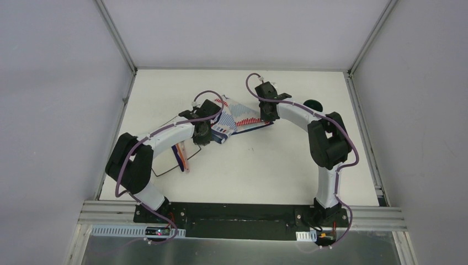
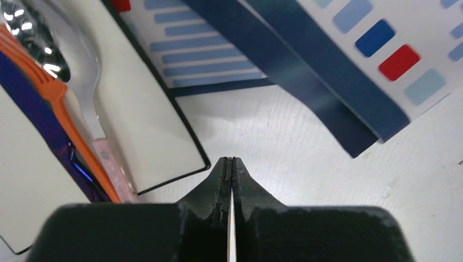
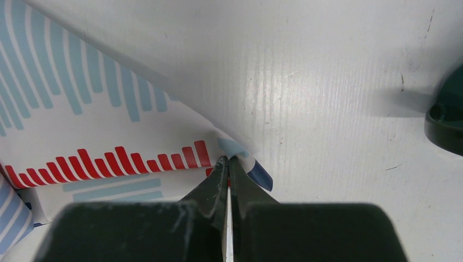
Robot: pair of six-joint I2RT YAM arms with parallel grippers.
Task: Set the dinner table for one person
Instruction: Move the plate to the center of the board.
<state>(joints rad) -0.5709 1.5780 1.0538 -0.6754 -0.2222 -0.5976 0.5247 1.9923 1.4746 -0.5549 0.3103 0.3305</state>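
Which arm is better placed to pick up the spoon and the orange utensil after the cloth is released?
Left. The left end effector, shut near the striped cloth, sits right beside the white plate where the spoon and orange utensil lie. The right end effector pinches a cloth corner farther from them.

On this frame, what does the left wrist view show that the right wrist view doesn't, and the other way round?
Only the left wrist view: a white plate with a black rim, a metal spoon and an orange utensil. Only the right wrist view: the edge of a dark green vessel at the right. Both: the patterned cloth, the white dinner table, and a shut gripper at the bottom, the left gripper or right gripper, only the right one with a sliver of cloth between its fingers.
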